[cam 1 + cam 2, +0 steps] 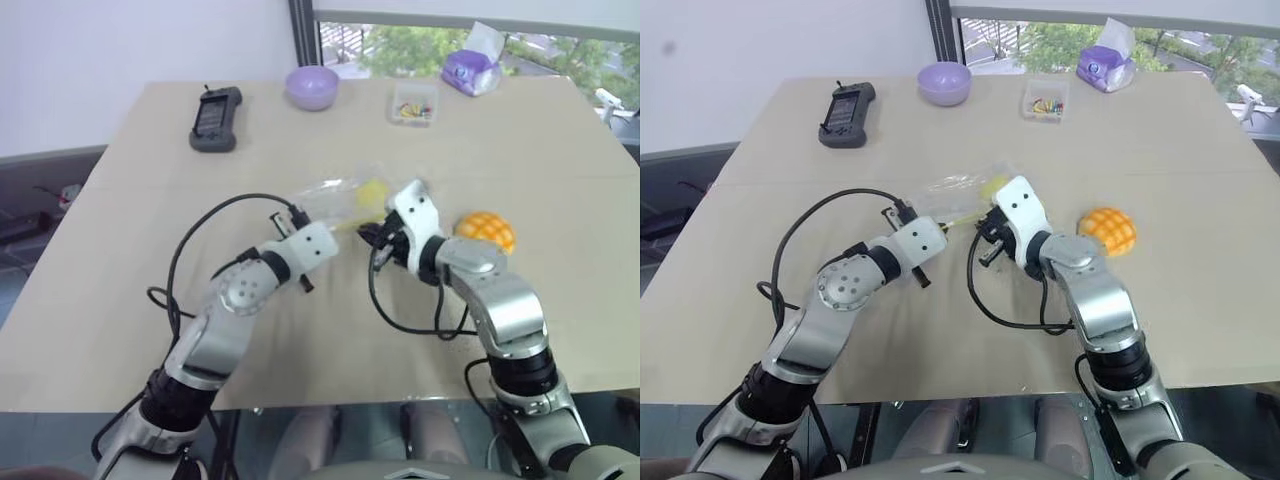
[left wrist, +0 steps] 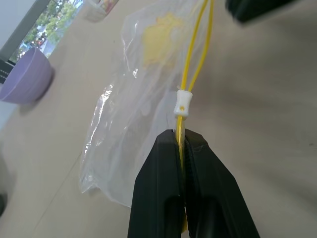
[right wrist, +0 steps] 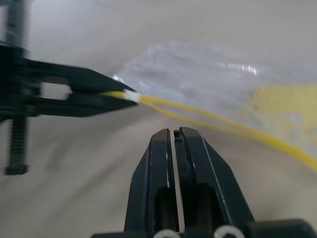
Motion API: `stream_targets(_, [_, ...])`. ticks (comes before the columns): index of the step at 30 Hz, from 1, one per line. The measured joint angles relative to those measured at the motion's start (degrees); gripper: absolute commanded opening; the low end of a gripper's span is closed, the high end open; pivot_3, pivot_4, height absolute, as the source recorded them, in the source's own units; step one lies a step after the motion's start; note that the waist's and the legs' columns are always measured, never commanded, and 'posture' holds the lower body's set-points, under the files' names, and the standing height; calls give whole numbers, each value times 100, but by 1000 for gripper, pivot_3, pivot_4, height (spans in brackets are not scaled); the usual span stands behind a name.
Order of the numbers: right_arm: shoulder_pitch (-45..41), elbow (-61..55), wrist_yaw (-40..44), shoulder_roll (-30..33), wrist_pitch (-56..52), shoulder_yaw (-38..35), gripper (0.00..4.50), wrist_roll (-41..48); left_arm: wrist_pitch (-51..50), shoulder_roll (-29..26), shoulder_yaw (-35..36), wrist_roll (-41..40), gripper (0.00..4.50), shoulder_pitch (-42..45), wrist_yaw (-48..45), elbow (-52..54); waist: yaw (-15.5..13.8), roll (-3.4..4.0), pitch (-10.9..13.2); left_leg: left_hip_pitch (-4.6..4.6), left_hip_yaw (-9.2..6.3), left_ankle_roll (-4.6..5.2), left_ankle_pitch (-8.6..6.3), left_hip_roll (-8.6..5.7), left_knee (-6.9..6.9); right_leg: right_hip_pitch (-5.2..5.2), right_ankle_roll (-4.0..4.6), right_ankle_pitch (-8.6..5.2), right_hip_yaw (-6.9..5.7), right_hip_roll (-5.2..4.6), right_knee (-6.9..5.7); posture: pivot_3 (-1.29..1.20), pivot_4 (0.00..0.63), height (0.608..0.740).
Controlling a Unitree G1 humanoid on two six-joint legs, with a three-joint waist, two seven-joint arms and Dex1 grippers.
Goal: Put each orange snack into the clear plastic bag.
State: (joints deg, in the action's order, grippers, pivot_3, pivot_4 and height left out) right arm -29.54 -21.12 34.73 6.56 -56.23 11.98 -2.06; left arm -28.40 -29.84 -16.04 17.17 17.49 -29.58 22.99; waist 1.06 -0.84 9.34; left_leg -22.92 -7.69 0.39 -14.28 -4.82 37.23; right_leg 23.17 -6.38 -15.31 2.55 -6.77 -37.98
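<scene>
Clear plastic bag [image 2: 129, 124] on table [image 1: 120, 200], yellow zip strip [image 2: 184, 144] pinched by left gripper [image 2: 182, 144]; right gripper [image 3: 174, 134] clenched empty beside it; orange snack [image 1: 487, 231] just right.

Bare table [image 1: 560, 330] around orange snack [image 1: 487, 231].

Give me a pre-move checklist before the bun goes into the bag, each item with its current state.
1. Left gripper shut on the clear plastic bag at its yellow zip strip: ok.
2. Right gripper grasping the other side of the strip: not ok, shut on nothing.
3. Bag mouth wide enough for the bun: not ok, only a narrow gap.
4. Orange snack free on the table: ok.
5. Yellow thing inside the bag identified: cannot tell.
</scene>
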Motion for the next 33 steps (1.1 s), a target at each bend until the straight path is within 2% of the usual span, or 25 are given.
stream_targets(11, [-234,517,-572,-380,5,-439,72,638,227,-131,-14,96,0,-16,-19,0,18,0,0,0,1,0,0,1,-2,3,0,0,1,0,-1,0,150,740])
stream_targets(33, [-433,263,-673,-10,-511,-506,72,1818,300,-50,-19,198,0,-44,-17,-106,127,1,0,-1,0,1,0,1,-1,3,0,0,1,0,-2,0,150,740])
